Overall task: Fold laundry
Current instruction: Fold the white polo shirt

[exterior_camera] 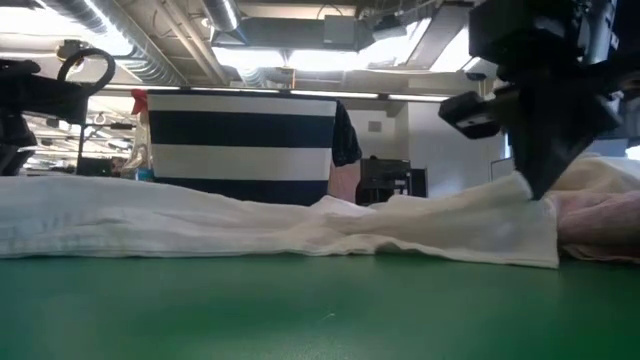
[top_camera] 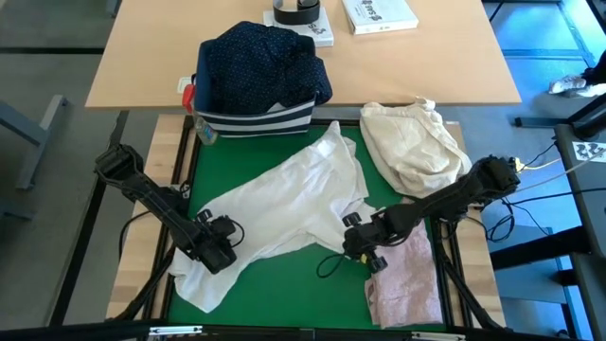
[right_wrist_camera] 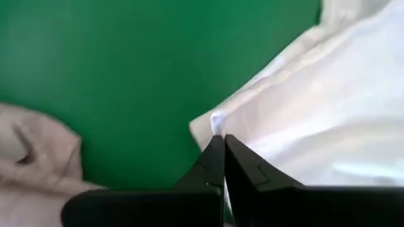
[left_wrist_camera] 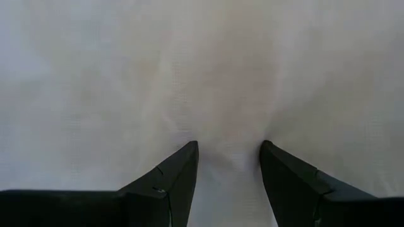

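The white shirt is lying spread across the middle of the green surface. The right pincer is clenching its hem near the front edge, while the left pincer is pressing released into the cloth near the front-left corner

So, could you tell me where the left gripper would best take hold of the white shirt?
Probably at the shirt's near-left hem corner. The white shirt lies spread flat on the green mat, and the left gripper, open, already sits there. Come in low from the left edge; the right gripper pinches the opposite edge.
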